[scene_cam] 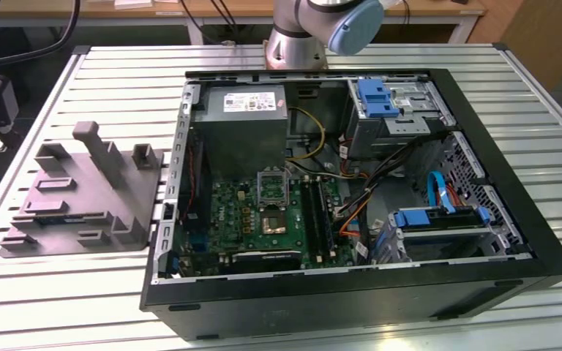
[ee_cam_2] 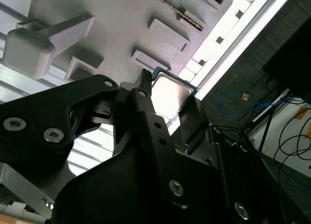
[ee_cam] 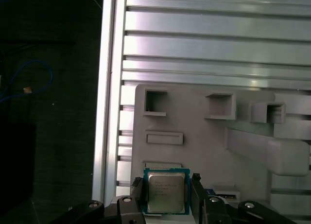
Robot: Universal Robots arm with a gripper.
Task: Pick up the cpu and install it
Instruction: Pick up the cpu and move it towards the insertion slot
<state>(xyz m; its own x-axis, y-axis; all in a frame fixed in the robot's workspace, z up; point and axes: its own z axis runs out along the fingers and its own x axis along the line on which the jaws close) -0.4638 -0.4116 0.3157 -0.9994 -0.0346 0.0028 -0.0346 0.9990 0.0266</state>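
Currently listed: the cpu [ee_cam: 166, 192], pale metal top facing the camera, is seen in both wrist views. The gripper [ee_cam: 167, 189] has its black fingers [ee_cam: 196, 187] closed to the chip's width and clamped on two opposite edges. The chip is held over the grey-purple fixture [ee_cam: 204, 136], which lies on the slatted table [scene_cam: 96, 292]. In the exterior view the fixture sits at 9 o'clock of the open computer case [scene_cam: 359, 307]. Inside the case is a green motherboard [scene_cam: 232, 219] with a dark socket [scene_cam: 272, 221] near its middle.
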